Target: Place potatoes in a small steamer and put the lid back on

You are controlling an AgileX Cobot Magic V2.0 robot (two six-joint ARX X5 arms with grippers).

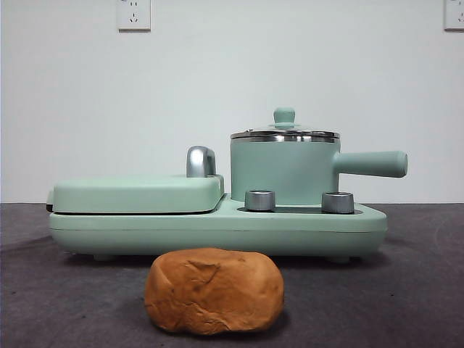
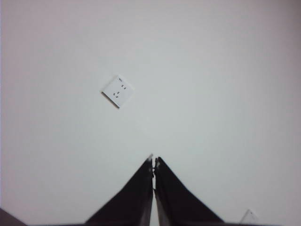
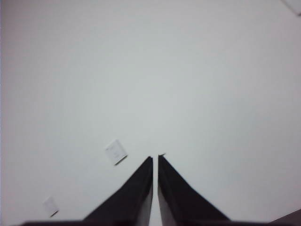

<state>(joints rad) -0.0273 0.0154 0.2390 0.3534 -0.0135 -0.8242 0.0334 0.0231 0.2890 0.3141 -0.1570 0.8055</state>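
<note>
My left gripper [image 2: 153, 159] and right gripper [image 3: 155, 157] are both pressed together, empty, aimed at the bare wall. The lid [image 1: 285, 133] sits on the small steamer [image 1: 285, 170]; the bread [image 1: 214, 291] lies on the table in front of the steamer. Nothing is begun, I judge: the lid's knob must be lifted first.

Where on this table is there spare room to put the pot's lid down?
Bare dark table lies either side of the bread, left and right, in front of the green cooker base. The middle is taken by the bread. The lid sits on the steamer.
</note>
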